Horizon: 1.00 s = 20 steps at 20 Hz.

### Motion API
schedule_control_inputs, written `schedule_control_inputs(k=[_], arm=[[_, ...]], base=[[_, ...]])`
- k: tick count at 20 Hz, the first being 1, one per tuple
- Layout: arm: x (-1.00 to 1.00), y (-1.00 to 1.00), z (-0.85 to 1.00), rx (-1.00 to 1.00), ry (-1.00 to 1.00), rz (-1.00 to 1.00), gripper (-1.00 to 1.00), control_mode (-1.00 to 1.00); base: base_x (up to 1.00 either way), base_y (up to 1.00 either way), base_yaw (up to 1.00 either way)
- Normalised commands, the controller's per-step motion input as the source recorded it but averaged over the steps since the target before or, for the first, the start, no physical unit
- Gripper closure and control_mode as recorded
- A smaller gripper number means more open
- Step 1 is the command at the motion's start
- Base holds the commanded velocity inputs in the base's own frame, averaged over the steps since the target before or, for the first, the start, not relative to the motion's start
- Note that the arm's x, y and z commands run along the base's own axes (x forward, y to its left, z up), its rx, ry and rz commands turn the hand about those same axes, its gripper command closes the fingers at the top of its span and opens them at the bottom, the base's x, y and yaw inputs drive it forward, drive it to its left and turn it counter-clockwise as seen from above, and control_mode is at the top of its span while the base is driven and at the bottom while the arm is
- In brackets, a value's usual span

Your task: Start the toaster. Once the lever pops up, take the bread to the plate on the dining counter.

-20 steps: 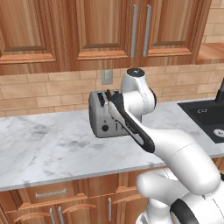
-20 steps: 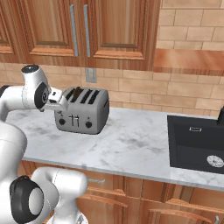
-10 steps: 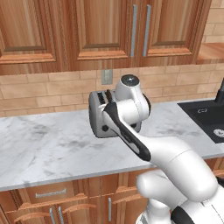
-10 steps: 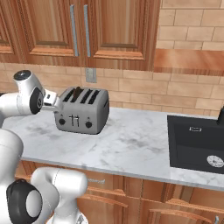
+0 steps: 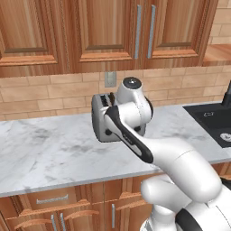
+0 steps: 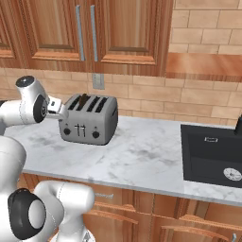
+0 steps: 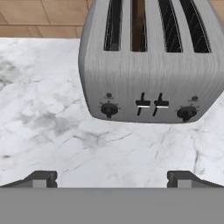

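Observation:
The silver four-slot toaster (image 6: 90,119) stands on the marble worktop by the brick wall, with two black knobs and two slim levers (image 7: 142,104) on its front. The brown bread (image 7: 139,24) sits in its second slot from the left; its tip pokes up as a dark sliver (image 6: 84,99). In the left base view my arm covers most of the toaster (image 5: 100,118). My gripper (image 7: 113,179) is open, a short way off the toaster's front and looking down on it, touching nothing. The plate and the dining counter are out of view.
The marble worktop (image 6: 142,158) runs right to a black sink (image 6: 212,149). Wooden wall cabinets (image 6: 118,33) hang above the brick backsplash, which has a wall outlet (image 6: 98,81) behind the toaster. Wooden drawers sit below the worktop edge.
My wrist has sunk slightly and drifted a little to the left. The gripper has stayed open and the toaster has not moved.

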Motion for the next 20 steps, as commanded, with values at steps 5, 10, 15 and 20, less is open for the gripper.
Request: schedule_control_inputs(k=[5,10,15,20], arm=[[0.23,-0.05,-0.11,0.01,-0.01,0.01,-1.00,-1.00],[0.19,-0.02,-0.04,0.01,-0.01,0.00,-1.00,-1.00],[0.10,-0.02,0.00,0.00,0.00,0.00,-1.00,-1.00],[0.10,-0.08,0.00,0.01,0.00,0.00,-1.00,-1.00]], base=[[0.00,0.00,0.00],[0.00,0.00,0.00],[0.00,0.00,0.00],[0.00,0.00,0.00]])
